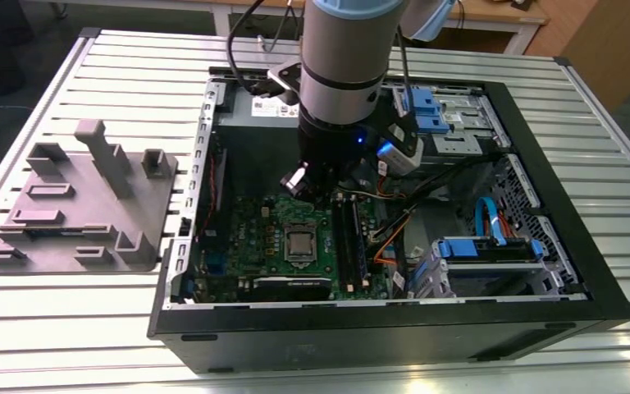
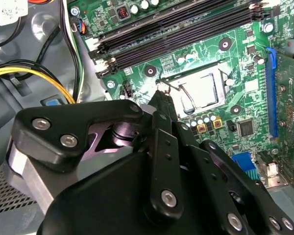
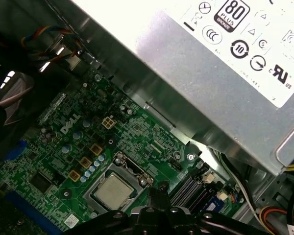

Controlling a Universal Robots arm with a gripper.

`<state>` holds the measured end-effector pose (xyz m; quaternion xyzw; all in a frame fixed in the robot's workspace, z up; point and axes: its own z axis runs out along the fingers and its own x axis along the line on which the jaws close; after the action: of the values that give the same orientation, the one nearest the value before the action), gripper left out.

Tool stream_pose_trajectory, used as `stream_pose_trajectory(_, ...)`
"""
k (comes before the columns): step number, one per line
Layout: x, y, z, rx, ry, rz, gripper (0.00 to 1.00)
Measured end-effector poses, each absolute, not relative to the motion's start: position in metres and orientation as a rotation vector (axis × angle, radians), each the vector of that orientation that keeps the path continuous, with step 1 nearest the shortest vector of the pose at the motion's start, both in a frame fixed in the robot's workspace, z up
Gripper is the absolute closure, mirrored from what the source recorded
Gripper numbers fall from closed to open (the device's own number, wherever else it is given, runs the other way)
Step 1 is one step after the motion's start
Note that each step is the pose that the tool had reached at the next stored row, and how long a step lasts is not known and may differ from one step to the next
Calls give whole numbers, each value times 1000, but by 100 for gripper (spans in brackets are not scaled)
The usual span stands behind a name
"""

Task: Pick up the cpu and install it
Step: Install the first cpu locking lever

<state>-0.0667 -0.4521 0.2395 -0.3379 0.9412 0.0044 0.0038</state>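
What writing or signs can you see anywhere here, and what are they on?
power supply label: big numerals and round marks, not quoted here.
motherboard: white lettering; the finer print is too small.
cpu: nothing legible.
white sticker, exterior view: too small to read.

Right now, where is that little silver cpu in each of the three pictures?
Exterior view: the cpu sits in the middle of the motherboard, inside the case.
Second wrist view: the cpu lies within the silver socket frame.
First wrist view: the cpu is the pale square.
Shared landmark: the black memory sticks alongside it.
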Motion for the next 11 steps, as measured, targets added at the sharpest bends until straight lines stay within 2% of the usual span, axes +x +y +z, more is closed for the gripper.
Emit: stream_pose_trajectory(11,-67,-464,238,-1026,2961,13,90)
